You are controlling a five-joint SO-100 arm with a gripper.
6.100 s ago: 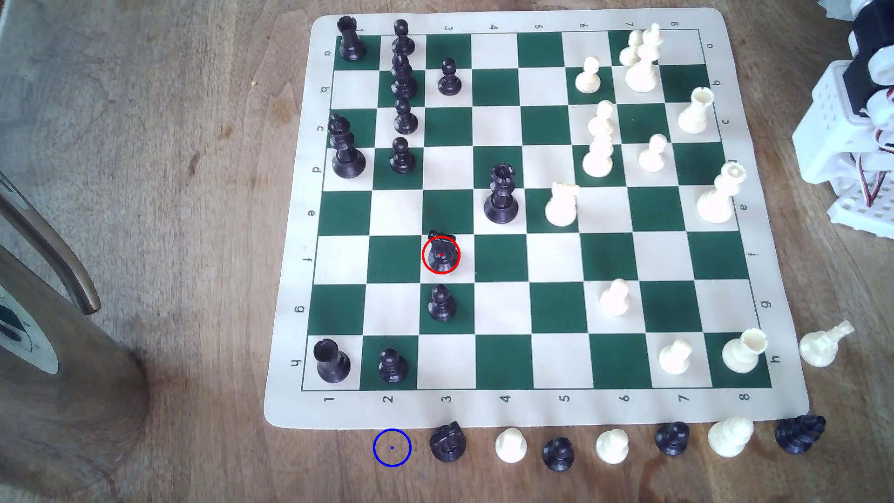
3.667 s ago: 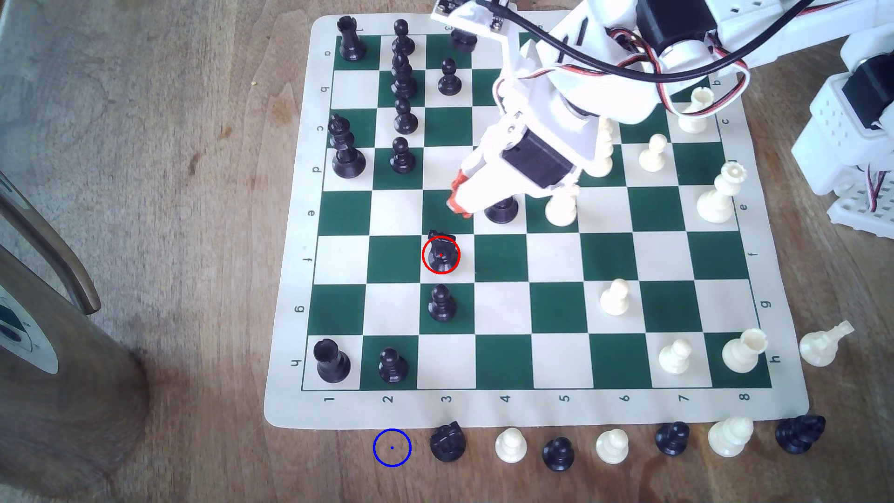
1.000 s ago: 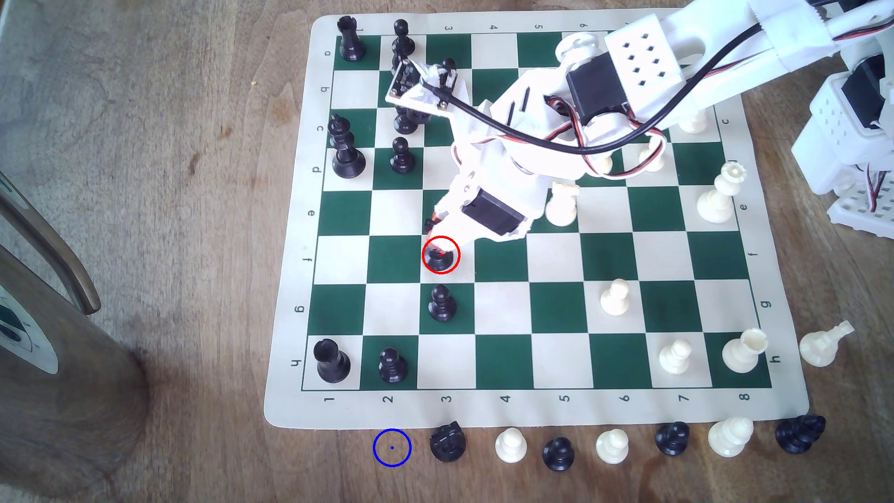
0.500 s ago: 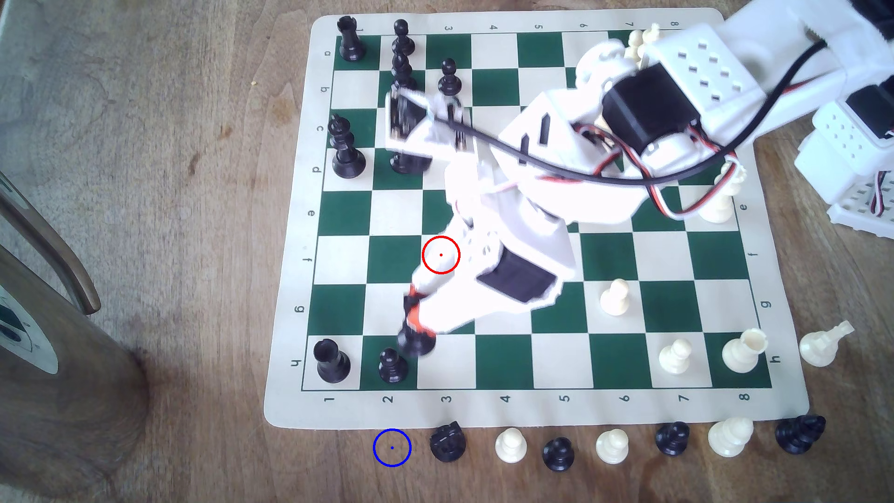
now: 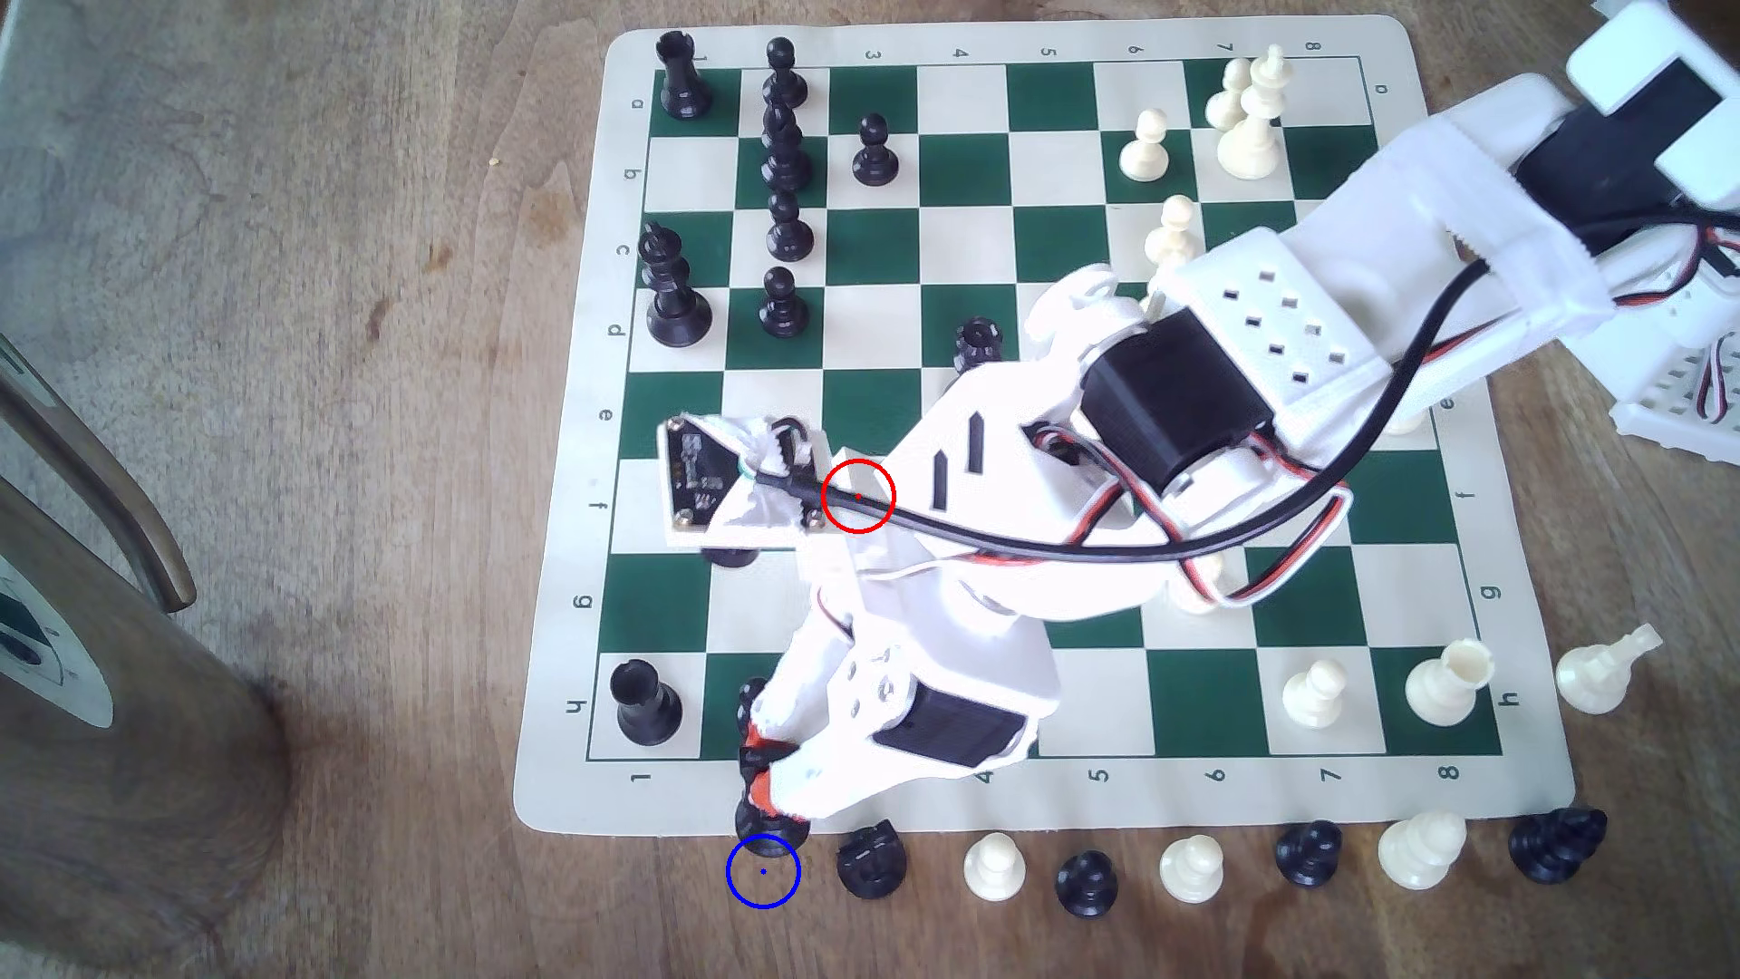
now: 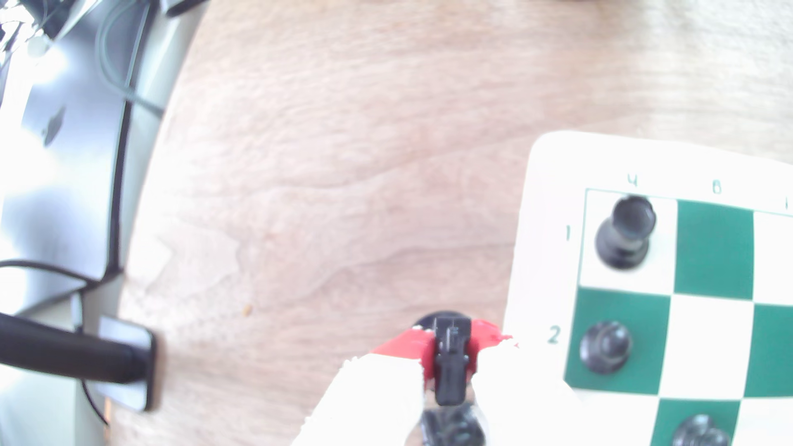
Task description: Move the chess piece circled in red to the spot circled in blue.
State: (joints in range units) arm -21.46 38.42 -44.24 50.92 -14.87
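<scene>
Black plastic in red-tipped pads: your end effector [image 5: 765, 781] is clamped on the black knight [image 5: 770, 828], and the wrist view shows the knight [image 6: 449, 364] pinched upright between the two red fingertips [image 6: 403, 345]; in the exterior view the piece sits at the near edge of the chess mat [image 5: 565, 527], its round base overlapping the upper rim of the blue ring [image 5: 763, 872] on the brown wood worktop [image 5: 377, 471]; whether the base touches the wood cannot be told; the red ring [image 5: 858, 496] lies over the arm's black cable [image 5: 1036, 551], with no piece inside it; your white arm [image 5: 1177, 395] stretches across the board from the exterior view's upper right, covering much of the middle squares; just beside the blue ring, to the exterior view's right, a second black knight [image 5: 871, 861] stands off the mat, heading a row of captured pieces that alternates white pawns [image 5: 994, 866] and black ones; on the board's near corner a black rook [image 5: 645, 701] occupies h1, and the wrist view catches the same rook [image 6: 624, 233] with a black pawn [image 6: 605, 347] on the green square beside it; white pieces, among them a white rook [image 5: 1445, 682], hold the exterior view's right side; a round metal container with a handle [image 5: 113, 584] rises at the exterior view's left edge.
</scene>
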